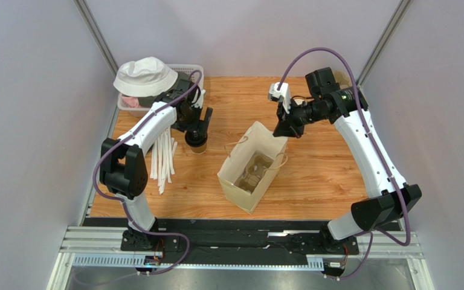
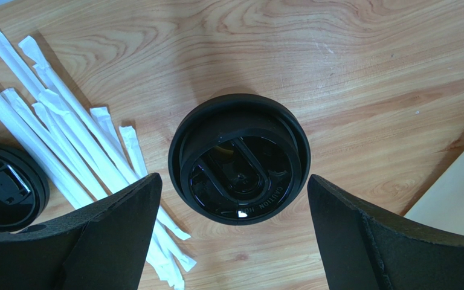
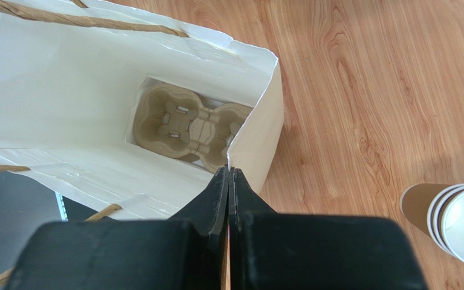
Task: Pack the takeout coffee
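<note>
Straddling the takeout coffee (image 2: pixel 238 158) with left gripper (image 2: pixel 233 178) spread wide. Pinching paper bag (image 3: pixel 65 78) at its far rim with right gripper (image 3: pixel 229 175).

Takeout coffee (image 2: pixel 238 158): one small tan paper cup, closed with a round black plastic lid on which raised lettering and a sip flap are seen. It is stood upright on the wooden tabletop (image 2: pixel 367 72), just beside the wrapped straws (image 2: pixel 65 133), with the paper bag (image 3: pixel 65 78) near on its right, not touching.
</note>
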Available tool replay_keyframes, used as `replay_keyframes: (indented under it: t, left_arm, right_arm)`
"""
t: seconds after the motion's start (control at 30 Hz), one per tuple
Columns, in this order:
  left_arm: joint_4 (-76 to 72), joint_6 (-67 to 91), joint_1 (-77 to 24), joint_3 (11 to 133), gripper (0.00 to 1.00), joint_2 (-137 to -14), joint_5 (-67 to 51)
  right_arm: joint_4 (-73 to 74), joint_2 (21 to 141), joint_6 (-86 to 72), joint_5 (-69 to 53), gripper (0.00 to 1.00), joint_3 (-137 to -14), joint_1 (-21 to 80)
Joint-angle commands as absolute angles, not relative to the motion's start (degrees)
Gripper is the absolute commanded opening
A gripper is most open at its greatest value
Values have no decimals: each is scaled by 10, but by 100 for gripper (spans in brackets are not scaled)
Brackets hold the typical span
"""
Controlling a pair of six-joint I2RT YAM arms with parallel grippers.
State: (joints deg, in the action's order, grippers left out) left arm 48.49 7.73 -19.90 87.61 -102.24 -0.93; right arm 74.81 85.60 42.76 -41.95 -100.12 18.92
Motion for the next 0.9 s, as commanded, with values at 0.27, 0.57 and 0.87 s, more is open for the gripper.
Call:
replay_keyframes:
  t: [0.27,0.57,0.87]
  left_arm:
    - [472,95,-201,872,99,-1040,16]
    - [473,100,-201,872,99,-1045,20]
    - [474,103,-201,867,96,-1048,5]
  right_arm:
    - [753,852,432,-421,0,-1019,185]
    - [755,855,435,-422,0,-1024,185]
    - [758,853,441,-421,0,-1023,185]
